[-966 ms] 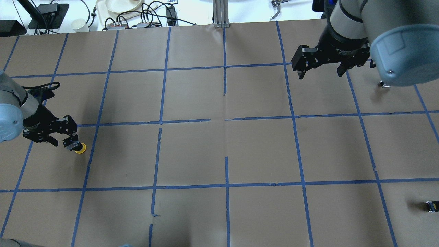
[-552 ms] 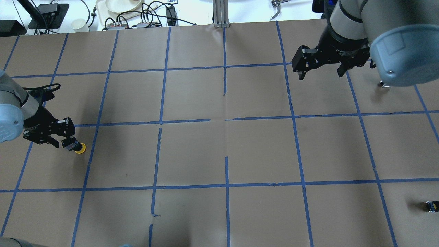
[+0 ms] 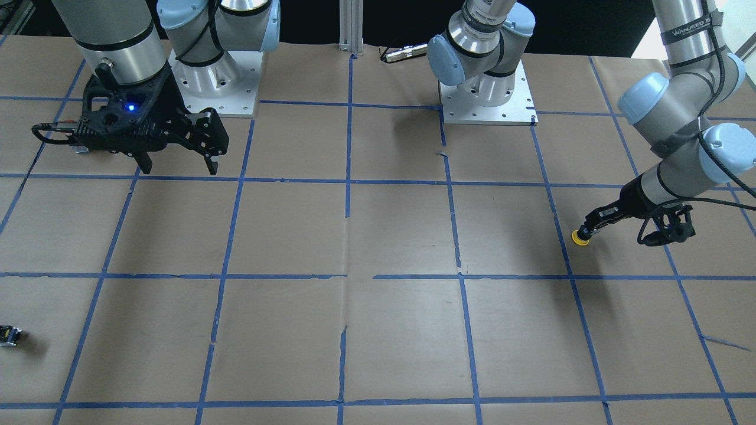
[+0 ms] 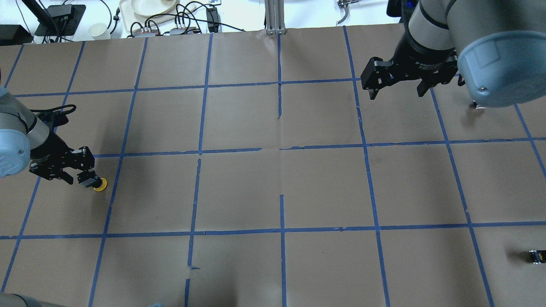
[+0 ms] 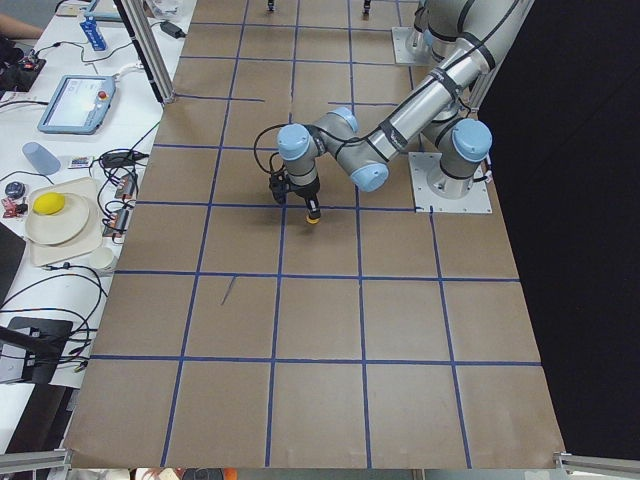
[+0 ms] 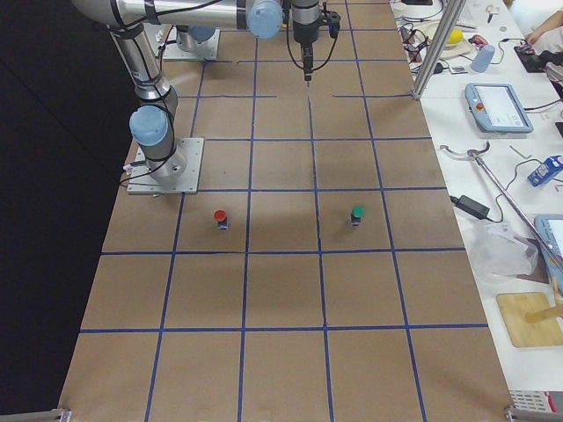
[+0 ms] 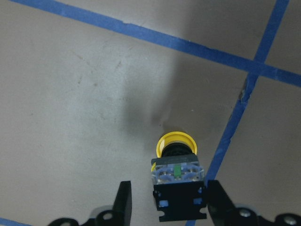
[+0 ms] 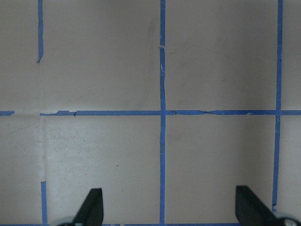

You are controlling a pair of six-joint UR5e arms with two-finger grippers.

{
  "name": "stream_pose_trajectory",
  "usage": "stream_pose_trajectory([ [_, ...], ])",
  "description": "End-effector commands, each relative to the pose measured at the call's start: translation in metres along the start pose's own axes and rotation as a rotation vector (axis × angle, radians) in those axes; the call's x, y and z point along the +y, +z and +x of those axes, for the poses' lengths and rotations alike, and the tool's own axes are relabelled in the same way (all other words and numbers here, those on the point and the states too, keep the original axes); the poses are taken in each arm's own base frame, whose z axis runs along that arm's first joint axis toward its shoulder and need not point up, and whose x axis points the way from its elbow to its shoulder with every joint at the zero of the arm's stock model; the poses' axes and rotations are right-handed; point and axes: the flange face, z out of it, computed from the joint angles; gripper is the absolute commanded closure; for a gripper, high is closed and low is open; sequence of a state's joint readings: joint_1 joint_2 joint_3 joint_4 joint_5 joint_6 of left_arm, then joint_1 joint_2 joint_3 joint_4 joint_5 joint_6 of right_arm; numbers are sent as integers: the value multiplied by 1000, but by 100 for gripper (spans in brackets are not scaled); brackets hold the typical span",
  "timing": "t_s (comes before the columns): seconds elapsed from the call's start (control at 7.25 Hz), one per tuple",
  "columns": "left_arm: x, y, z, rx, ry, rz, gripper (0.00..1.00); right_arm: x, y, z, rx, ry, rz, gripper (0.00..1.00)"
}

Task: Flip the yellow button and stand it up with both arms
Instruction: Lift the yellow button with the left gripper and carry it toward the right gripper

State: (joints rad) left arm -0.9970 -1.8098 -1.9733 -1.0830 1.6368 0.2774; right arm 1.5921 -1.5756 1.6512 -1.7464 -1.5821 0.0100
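- We find the yellow button [image 7: 178,174] on the brown paper [image 7: 70,94]. It lies out from the left arm's base plate [image 3: 514,112], toward the operators' side and off to the robot's left, just beside a blue tape line [image 7: 230,136].
- Its black and grey body sits between the fingers of the left gripper [image 7: 168,188]. The yellow cap pokes out past the fingertips, away from the wrist.
- The left jaws stand apart. In the wrist view one finger [image 7: 215,200] is right against the body, and the other [image 7: 123,200] shows a clear strip of paper before it. As far as we can see, they are not clamped.
- The right gripper [image 8: 168,192] hangs well to the robot's right of the base plate, jaws spread wide, only paper between them.
- Against the overhead picture a second ago, the button is in the same spot. The left gripper looks slightly narrower around it. The right gripper has hardly shifted.
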Motion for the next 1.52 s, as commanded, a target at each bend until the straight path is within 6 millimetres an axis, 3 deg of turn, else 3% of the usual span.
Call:
stream_pose_trajectory([
  [0.0, -4, 7, 0, 4, -3, -14, 36, 0, 3, 5, 7, 6, -14, 0],
  [0.14, -3, 8, 1, 6, -11, -15, 39, 0, 1, 4, 3, 5, -10, 0],
  [0.28, -4, 7, 1, 11, -13, -12, 77, 0, 4, 4, 0, -6, -17, 0],
  [0.41, -5, 5, 1, 11, -13, -8, 93, -1, 3, 5, 2, -6, -13, 0],
  [0.69, -2, -9, 11, 15, 4, 15, 98, -1, 4, 4, -1, -6, -14, 0],
  [0.83, 6, -26, 36, 83, 32, 24, 98, -2, 4, 4, -1, -7, -8, 0],
  [1.1, 17, -79, 94, 124, 15, -34, 98, -2, 2, 4, -1, -9, -3, 0],
  [1.38, 22, -122, 138, 399, -139, -193, 98, -2, 2, 4, -1, -9, -3, 0],
])
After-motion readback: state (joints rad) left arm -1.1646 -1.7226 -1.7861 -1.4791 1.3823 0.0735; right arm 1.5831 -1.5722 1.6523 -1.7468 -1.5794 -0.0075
